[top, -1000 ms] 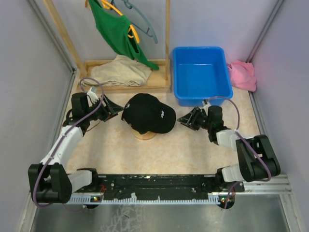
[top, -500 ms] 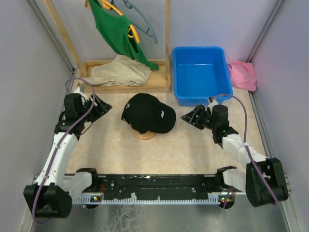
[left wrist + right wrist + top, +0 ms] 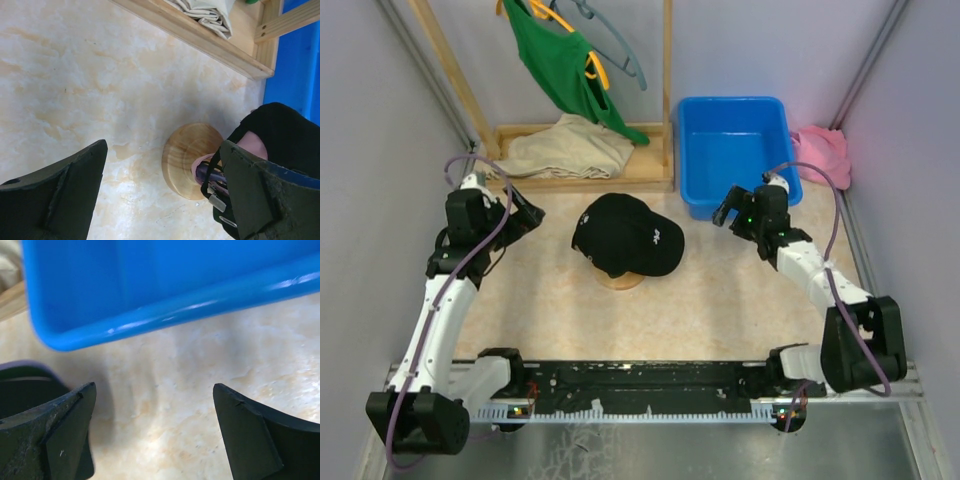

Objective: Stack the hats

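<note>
A black cap [image 3: 625, 235] with a small white logo sits on top of the hats piled on a round wooden stand [image 3: 620, 281] at mid table. In the left wrist view the stand's base [image 3: 190, 157] shows, with pink and lavender edges [image 3: 202, 169] under the black cap [image 3: 280, 132]. My left gripper [image 3: 525, 216] [image 3: 164, 145] hangs open left of the pile and holds nothing. My right gripper [image 3: 724, 209] [image 3: 154, 387] is open and empty right of the pile, by the blue bin's corner. A dark brim [image 3: 20, 376] shows at the right wrist view's left edge.
A blue bin [image 3: 735, 150] [image 3: 150, 280] stands at the back right, with a bright pink cloth [image 3: 823, 155] beside it. A wooden rack [image 3: 582, 178] at the back left holds a beige cloth [image 3: 565, 150], and a green shirt [image 3: 565, 60] hangs above on hangers. Walls close in on both sides.
Both arms have drawn back from the black cap, the left toward the left wall, the right up toward the blue bin. Both grippers have opened wider.
</note>
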